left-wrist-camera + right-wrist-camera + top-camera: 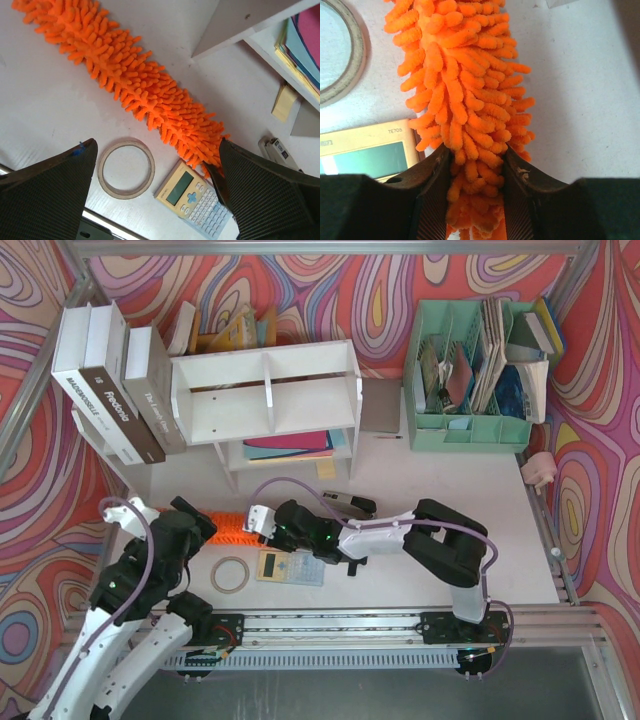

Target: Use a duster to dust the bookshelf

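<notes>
**Right wrist view.** My right gripper is clenched on one end of the duster. Orange pile is pressed against the inner faces of both fingers, and the rest of the duster runs straight ahead of the fingertips, lying on the table. The handle is not visible. To one side of the near finger lies a calculator, just beside the pile. Farther ahead on that same side is a tape ring, apart from the duster.

**Left wrist view.** My left gripper is released, with its fingers spread wide and nothing between them. The duster lies slantwise ahead of the fingertips, touching neither. The tape ring sits in the gap just past the fingertips, and the calculator is next to it, toward the other finger. Beyond that finger are a stapler and a yellow note pad. The bookshelf stands past the duster's far side, with coloured folders on its lower tier.

**Top view.** The two grippers face each other along the duster, the left gripper at one end and the right gripper at the other. The bookshelf stands beyond both, well apart from the duster.
</notes>
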### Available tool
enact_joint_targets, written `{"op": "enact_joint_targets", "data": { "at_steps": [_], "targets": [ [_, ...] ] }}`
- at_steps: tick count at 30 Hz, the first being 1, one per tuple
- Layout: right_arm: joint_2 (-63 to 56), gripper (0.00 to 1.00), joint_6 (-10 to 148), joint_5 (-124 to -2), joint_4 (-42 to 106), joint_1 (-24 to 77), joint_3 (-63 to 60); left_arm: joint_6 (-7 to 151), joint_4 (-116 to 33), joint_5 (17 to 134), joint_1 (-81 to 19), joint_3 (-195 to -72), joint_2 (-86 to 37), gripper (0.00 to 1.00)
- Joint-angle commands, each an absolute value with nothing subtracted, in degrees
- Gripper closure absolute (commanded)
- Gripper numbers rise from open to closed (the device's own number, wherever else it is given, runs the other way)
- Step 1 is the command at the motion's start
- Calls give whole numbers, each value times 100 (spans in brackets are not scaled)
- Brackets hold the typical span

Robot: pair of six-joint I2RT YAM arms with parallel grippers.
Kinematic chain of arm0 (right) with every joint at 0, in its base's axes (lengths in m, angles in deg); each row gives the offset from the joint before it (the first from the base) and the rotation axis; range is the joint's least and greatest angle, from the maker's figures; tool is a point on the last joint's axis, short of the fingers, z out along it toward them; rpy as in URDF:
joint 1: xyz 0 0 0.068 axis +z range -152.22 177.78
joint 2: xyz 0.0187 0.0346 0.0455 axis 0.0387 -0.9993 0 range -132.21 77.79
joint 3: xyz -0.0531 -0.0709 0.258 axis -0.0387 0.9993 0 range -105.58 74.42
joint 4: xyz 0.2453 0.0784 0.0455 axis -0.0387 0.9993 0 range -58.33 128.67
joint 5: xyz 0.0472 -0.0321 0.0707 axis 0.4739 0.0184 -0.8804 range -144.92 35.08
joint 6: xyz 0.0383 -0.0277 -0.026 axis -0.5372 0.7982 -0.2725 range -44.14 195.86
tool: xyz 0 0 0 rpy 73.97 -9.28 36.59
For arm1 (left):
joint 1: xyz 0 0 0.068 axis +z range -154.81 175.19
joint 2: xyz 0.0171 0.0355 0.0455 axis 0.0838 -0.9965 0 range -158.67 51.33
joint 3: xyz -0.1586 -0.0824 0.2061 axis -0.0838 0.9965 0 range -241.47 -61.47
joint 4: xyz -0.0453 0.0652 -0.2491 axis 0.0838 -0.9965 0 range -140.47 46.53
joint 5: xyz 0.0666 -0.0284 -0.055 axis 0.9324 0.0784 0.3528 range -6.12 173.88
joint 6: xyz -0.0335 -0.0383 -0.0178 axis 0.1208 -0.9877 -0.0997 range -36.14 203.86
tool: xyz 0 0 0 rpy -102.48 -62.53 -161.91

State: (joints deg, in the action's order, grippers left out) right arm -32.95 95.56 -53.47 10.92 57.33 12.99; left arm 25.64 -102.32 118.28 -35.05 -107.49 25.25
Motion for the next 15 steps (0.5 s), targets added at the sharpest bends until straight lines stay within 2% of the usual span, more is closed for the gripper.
{"op": "enact_joint_targets", "data": {
  "at_steps": [1, 15],
  "targets": [
    [-2974, 94, 9577, -5311, 630, 5868, 1299, 1688, -10284, 12119, -3498, -10463, 2433, 2],
    [-2724, 95, 9583, -5282, 502, 5992, 1430, 320, -9140, 12125, -3397, -8937, 2285, 4]
  ]
}}
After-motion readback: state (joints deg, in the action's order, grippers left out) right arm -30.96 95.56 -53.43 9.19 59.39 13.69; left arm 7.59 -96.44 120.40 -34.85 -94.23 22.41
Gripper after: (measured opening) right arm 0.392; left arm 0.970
